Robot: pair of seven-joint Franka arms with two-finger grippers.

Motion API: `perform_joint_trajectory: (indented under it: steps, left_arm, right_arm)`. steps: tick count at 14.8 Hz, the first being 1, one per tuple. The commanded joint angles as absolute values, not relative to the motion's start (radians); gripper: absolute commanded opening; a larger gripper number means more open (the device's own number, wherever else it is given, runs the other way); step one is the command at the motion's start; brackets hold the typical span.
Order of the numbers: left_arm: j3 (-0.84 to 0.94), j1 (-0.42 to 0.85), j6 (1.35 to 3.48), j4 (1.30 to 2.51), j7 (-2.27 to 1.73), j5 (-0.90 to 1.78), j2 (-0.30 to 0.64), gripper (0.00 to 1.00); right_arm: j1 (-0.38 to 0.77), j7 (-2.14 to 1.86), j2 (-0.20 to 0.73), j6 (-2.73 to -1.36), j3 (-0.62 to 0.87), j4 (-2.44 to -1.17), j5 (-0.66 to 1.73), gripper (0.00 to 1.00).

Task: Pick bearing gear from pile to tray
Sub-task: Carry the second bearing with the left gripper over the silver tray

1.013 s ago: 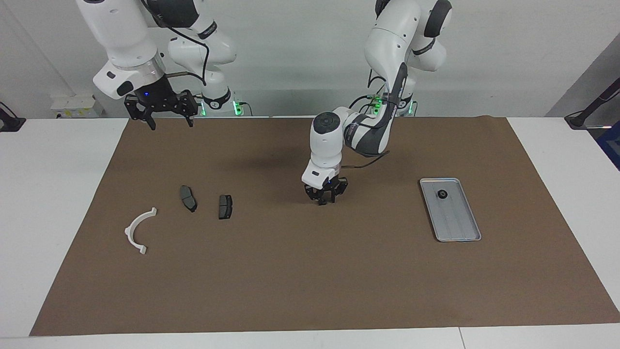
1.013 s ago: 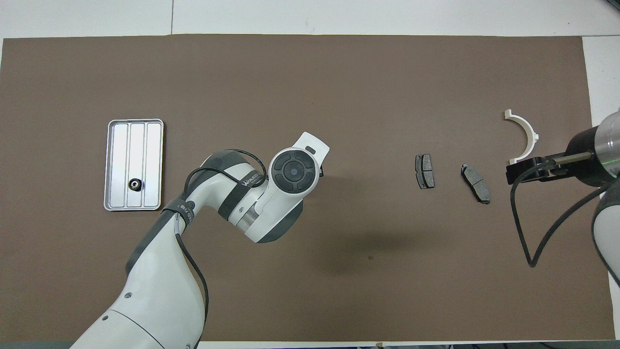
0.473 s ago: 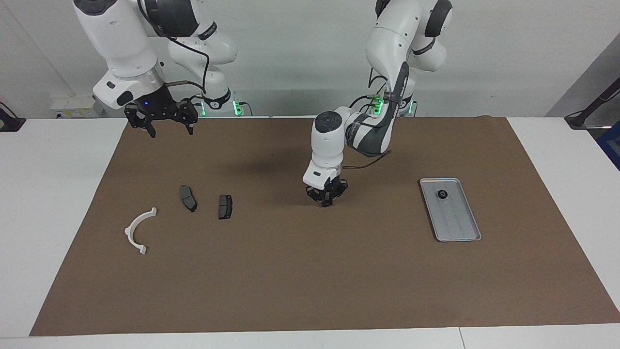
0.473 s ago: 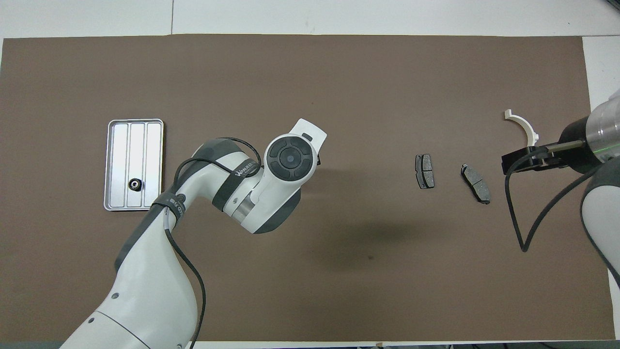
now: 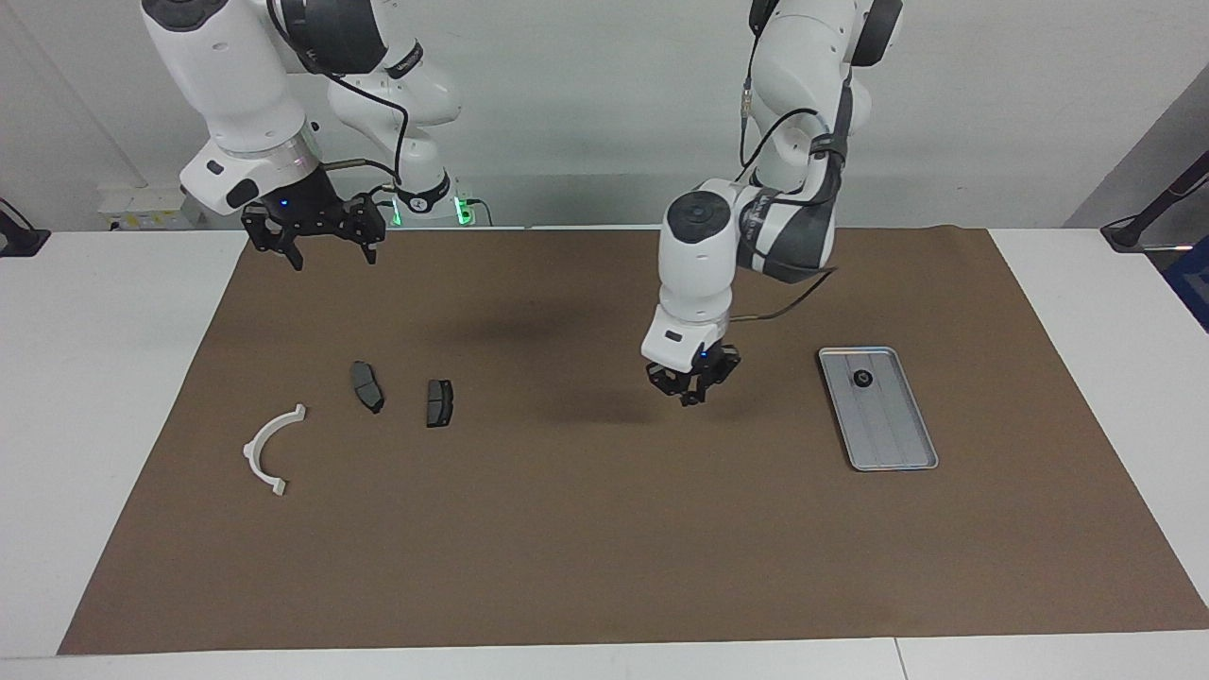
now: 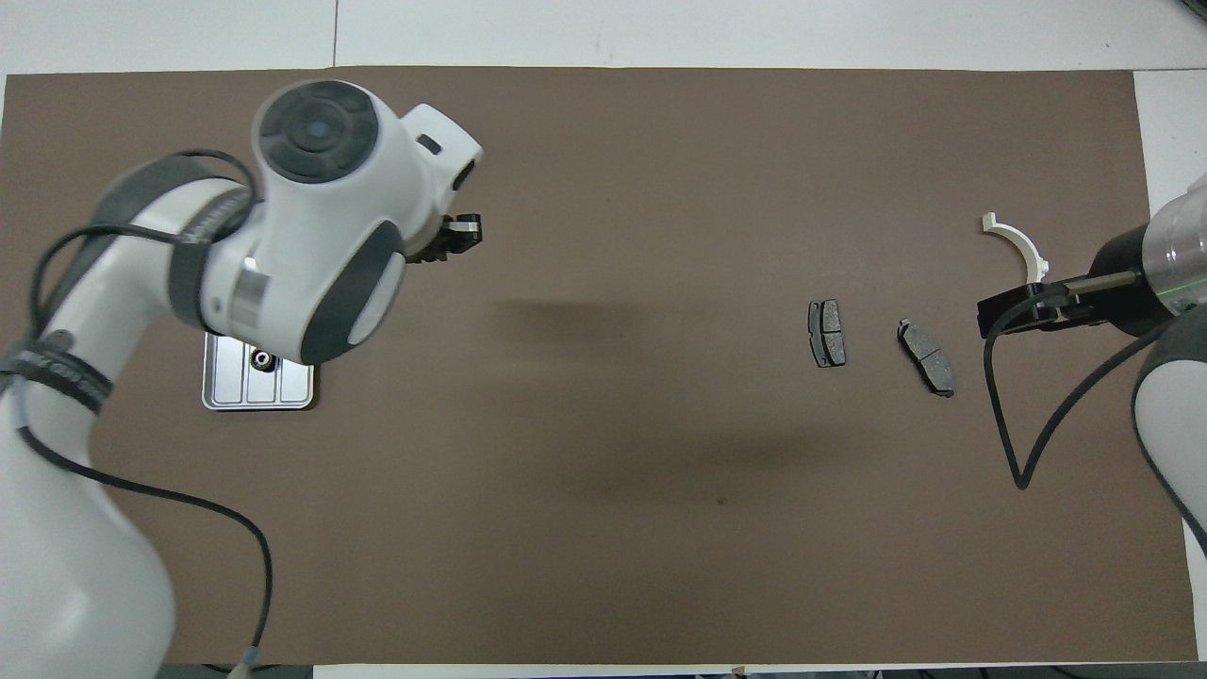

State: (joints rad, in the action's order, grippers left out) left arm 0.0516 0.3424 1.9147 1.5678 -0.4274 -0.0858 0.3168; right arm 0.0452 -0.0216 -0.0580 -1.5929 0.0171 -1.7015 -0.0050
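Facing view first: we see the left gripper [image 5: 690, 385] raised off the brown mat [image 5: 586, 529], between the middle of the table and the tray [image 5: 895, 451], fingertips pinched together. Half a second ago it sat low on the mat nearer the centre; a second ago its fingers were just finishing closing there. We read that as a bearing gear picked up and now in transit toward the tray, though we cannot make out the gear between the tips. One black gear [image 5: 862, 379] already lies in the tray, at the end nearer the robots. Left in the pile at the right arm's end: two brake pads [image 5: 367, 385] [image 5: 439, 402] and the white arc [image 5: 267, 447], all unmoved. Right gripper [image 5: 322, 223] waits high over the pile's end of the mat, fingers apart, holding nothing; it has shifted only slightly. Overhead view: left arm [image 6: 311, 226] now covers most of the tray.
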Motion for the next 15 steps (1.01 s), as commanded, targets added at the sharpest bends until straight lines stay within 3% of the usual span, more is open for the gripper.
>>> perform_joint_trajectory:
  steps: [1,6,9,15]
  left_arm:
    - [0.063,0.209,1.850,1.586,-0.192,-0.046,0.264,0.00]
    - [0.060,0.010,1.922,1.646,0.095,0.009,0.246,0.00]
    - [0.060,-0.003,2.152,1.822,0.104,0.009,0.221,0.00]
    - [0.058,-0.046,2.262,1.870,0.172,0.009,0.265,0.00]
  right_arm:
    - [0.037,-0.038,-0.055,-1.611,0.021,-1.684,0.009,1.00]
    - [0.037,-0.041,-0.055,-1.569,0.021,-1.629,0.014,1.00]
    - [0.038,-0.040,-0.055,-1.574,0.021,-1.634,0.014,1.00]
    - [0.035,-0.044,-0.061,-1.578,0.020,-1.644,0.014,1.00]
